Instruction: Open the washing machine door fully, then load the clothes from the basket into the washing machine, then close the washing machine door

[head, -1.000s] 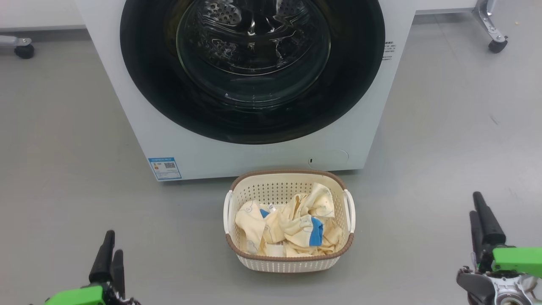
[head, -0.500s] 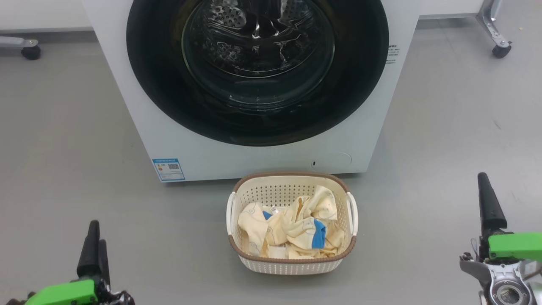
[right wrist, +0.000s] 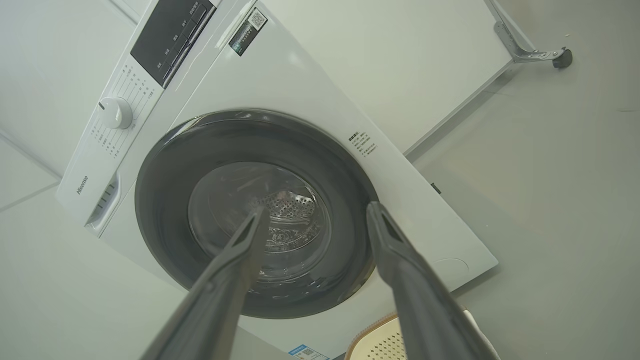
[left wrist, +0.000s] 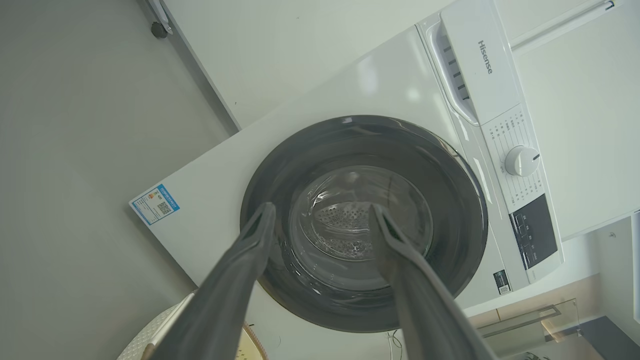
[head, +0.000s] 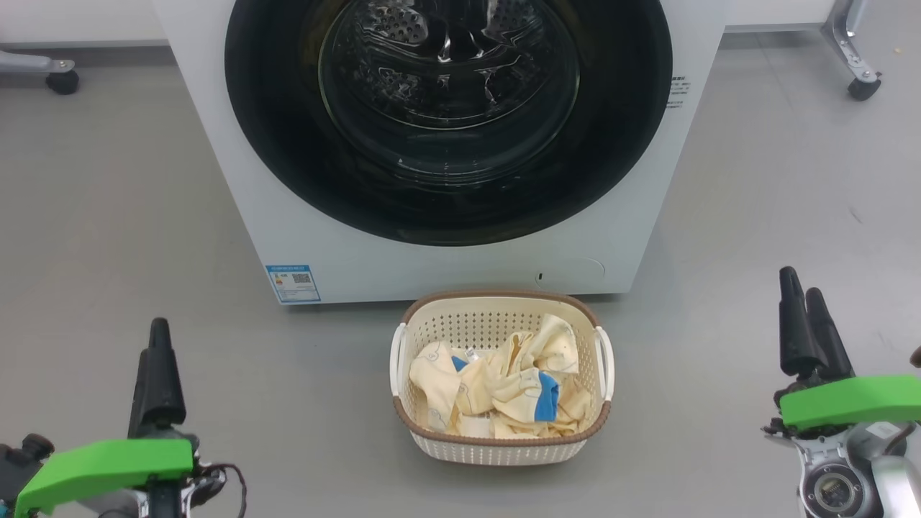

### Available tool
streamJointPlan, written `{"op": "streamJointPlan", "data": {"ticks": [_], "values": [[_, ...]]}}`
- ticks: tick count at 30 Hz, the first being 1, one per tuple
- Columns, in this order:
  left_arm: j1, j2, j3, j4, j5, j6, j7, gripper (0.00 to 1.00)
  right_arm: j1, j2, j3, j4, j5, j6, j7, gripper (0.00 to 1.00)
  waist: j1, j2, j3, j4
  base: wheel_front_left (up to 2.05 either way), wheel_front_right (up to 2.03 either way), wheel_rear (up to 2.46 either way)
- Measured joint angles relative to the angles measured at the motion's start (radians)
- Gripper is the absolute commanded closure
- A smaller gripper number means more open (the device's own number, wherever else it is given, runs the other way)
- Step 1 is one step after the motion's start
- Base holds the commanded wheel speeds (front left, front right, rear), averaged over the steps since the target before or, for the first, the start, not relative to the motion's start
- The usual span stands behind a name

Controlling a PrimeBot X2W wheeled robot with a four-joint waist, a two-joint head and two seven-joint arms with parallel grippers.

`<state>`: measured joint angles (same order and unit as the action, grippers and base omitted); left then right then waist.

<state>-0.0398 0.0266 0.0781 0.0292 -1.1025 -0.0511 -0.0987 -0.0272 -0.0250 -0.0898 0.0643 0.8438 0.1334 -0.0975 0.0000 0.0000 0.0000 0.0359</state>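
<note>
The washing machine [head: 460, 266] stands white ahead of me, and its door [head: 619, 144], a glossy black rim around a glass bowl, lies shut against its front. On the floor just before it sits the cream basket [head: 504, 450], holding pale yellow clothes [head: 496, 392] with blue cuffs. My left gripper [head: 158, 327] hovers at the lower left and my right gripper [head: 801, 282] at the lower right, each well to the side of the basket. In the left wrist view the left gripper [left wrist: 322, 207] is open and empty, pointing at the door [left wrist: 450, 200]. The right gripper [right wrist: 316, 207] is open too, facing the door [right wrist: 165, 200].
Grey floor spreads on both sides of the washer. A wheeled frame leg [head: 61, 79] stands at the back left and another [head: 860, 86] at the back right. A blue label [head: 293, 283] and a round service flap [head: 575, 272] mark the washer's lower front.
The camera has shifted a little, so the scene sits further right. Both grippers have come forward, higher in the head view, staying open and empty.
</note>
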Motion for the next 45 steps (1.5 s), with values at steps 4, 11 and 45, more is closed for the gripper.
{"op": "streamJointPlan", "data": {"ticks": [4,11,45], "values": [[0.0,0.0,-0.03,-0.028,0.091,0.014,-0.012,0.0,0.0,0.0,0.009,-0.002,-0.068,0.0,-0.011,0.0,0.0,0.0,-0.001,0.003,0.0,0.0,0.0],[0.0,0.003,-0.067,-0.051,0.244,0.045,-0.026,0.0,0.0,0.0,0.025,0.004,-0.155,0.0,-0.03,0.0,0.0,0.0,-0.003,0.007,0.0,0.0,0.0],[0.008,0.017,-0.253,0.088,0.926,0.025,-0.123,0.0,0.0,-0.004,0.077,0.079,-0.662,0.0,-0.102,0.0,0.0,0.0,-0.007,0.002,0.0,0.0,0.0]]}}
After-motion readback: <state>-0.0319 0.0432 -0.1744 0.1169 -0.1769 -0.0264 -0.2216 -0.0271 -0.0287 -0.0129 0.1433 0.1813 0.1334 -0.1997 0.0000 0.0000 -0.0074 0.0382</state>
